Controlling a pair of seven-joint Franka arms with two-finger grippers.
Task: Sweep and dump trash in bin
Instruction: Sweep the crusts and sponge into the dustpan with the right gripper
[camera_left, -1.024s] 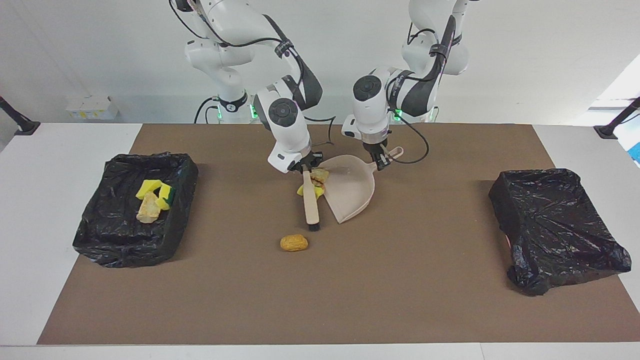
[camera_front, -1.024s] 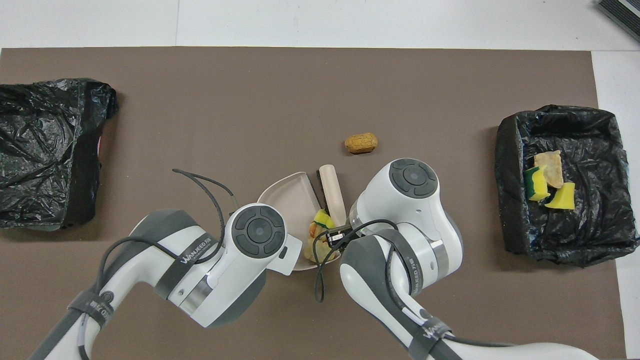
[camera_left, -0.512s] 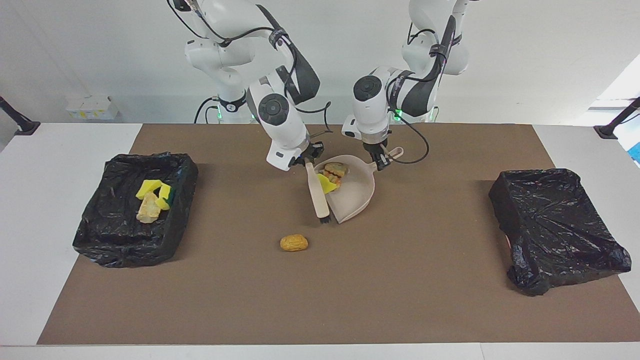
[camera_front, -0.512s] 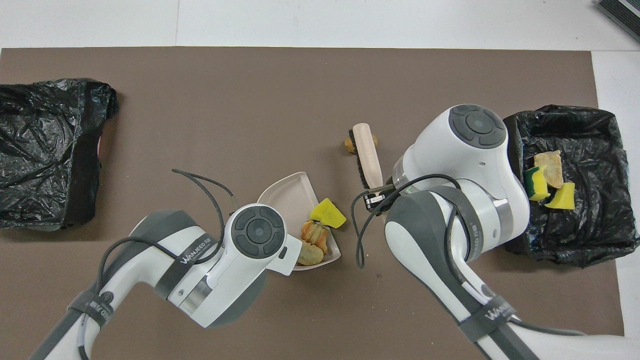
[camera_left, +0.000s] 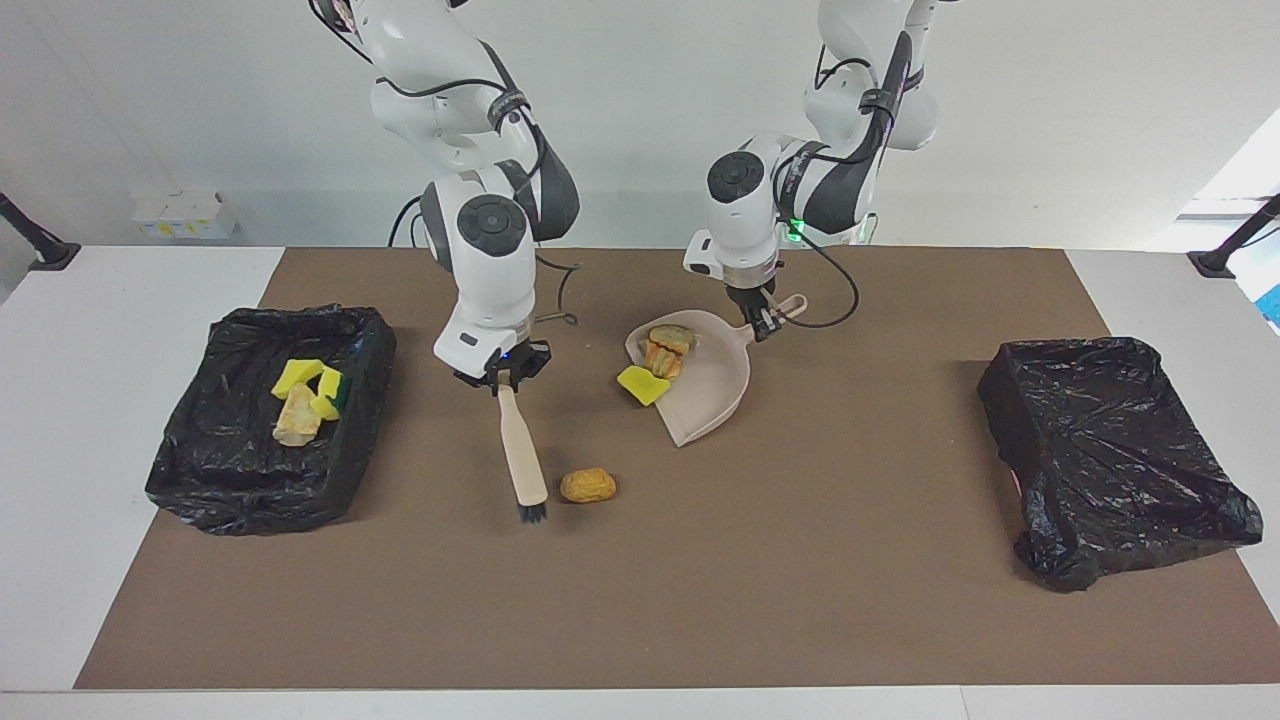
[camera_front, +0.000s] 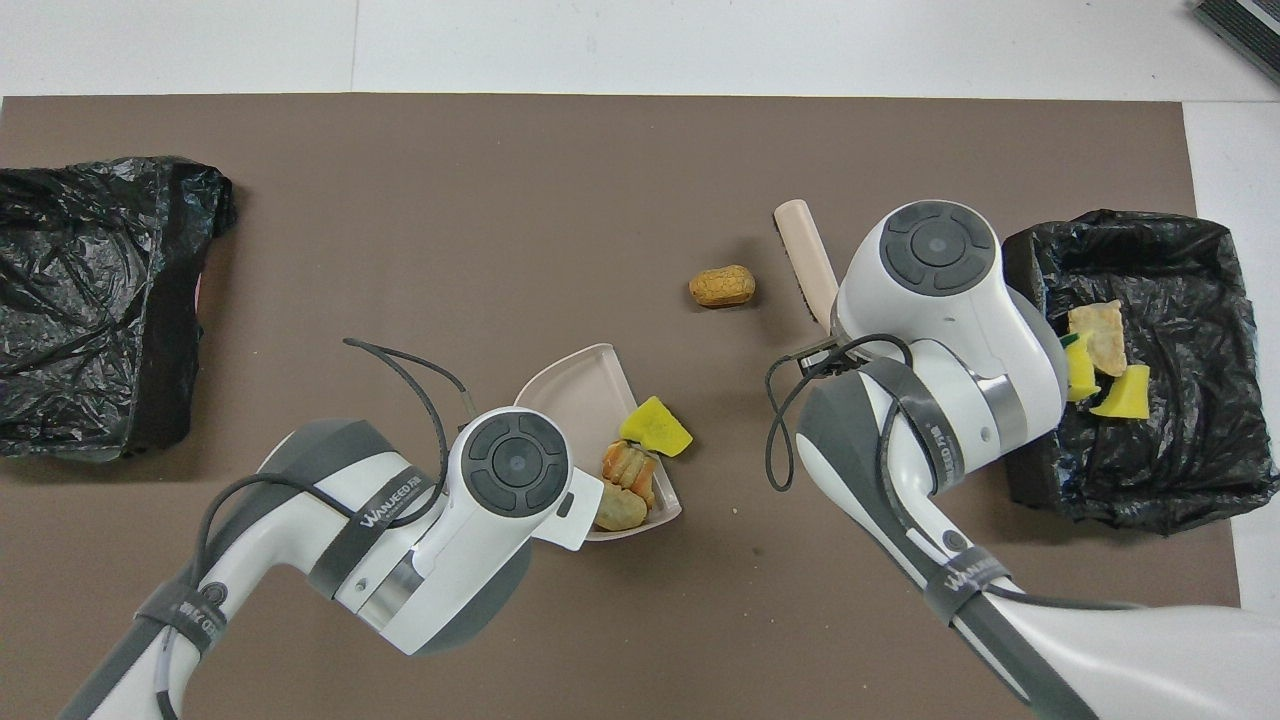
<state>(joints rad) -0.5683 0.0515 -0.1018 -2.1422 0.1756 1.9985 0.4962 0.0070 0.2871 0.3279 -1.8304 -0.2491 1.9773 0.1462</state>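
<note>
Right gripper (camera_left: 503, 381) clamped brush (camera_left: 522, 452) handle, bristles pointing away from robots beside bread lump (camera_left: 587, 486); left gripper (camera_left: 763, 321) clamped dustpan (camera_left: 705, 385) handle (sponge, bread inside).

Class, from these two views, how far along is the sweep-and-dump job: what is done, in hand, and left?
Done: three scraps lie in the bin at the right arm's end. In hand: the left gripper holds the dustpan, which carries two bread lumps and a yellow sponge at its lip; the right gripper holds the brush beside the last lump. Left: sweep that lump in, then dump.
</note>
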